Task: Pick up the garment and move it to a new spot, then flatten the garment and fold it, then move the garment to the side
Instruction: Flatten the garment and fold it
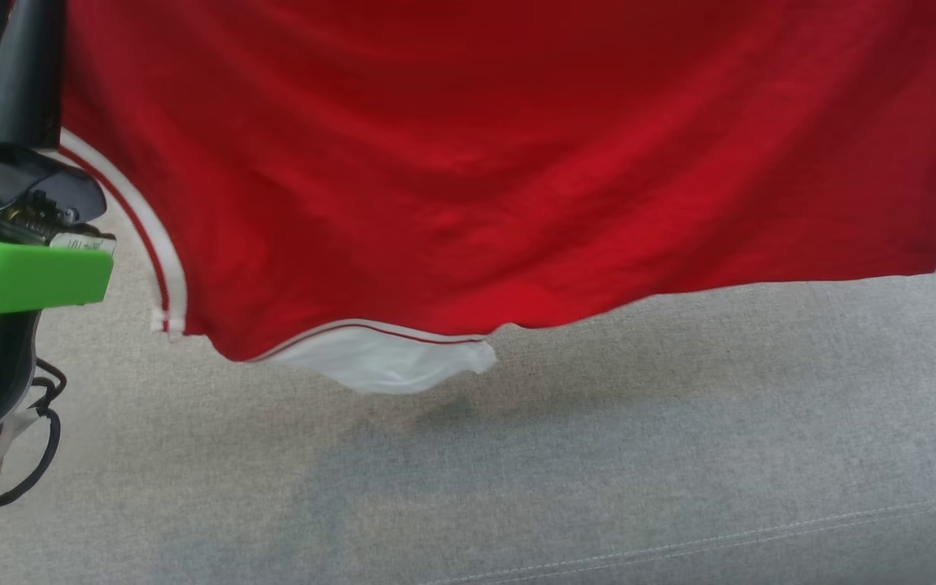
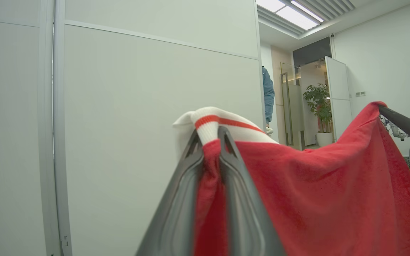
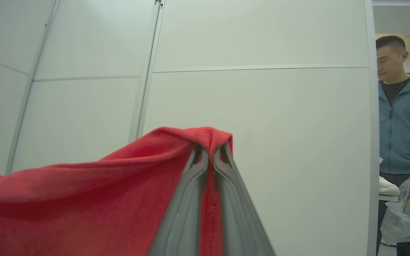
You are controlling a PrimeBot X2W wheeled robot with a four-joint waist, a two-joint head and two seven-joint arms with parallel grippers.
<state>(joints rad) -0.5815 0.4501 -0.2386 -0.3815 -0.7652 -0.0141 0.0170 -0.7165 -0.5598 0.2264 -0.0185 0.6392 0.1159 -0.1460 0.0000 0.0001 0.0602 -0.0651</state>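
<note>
The garment (image 1: 468, 162) is a red shirt with white, red-striped trim, hanging spread out in the air above a grey cushion (image 1: 517, 471). Its white sleeve dangles at the lower edge. My left gripper (image 2: 211, 137) is shut on a trimmed corner of the garment (image 2: 297, 185), the cloth pinched between both fingers. My right gripper (image 3: 209, 147) is shut on a red edge of the garment (image 3: 84, 199). The other arm's dark finger (image 2: 402, 125) holds the far corner in the left wrist view. Part of my left arm (image 1: 5, 203) shows at the head view's left edge.
Pale partition walls (image 2: 155, 106) stand behind both grippers. A person in a blue-grey jacket (image 3: 404, 121) stands at the right with a clear plastic bag (image 3: 406, 217). A potted plant (image 2: 319, 106) sits by a far doorway. A black cable (image 1: 41, 439) loops by my left arm.
</note>
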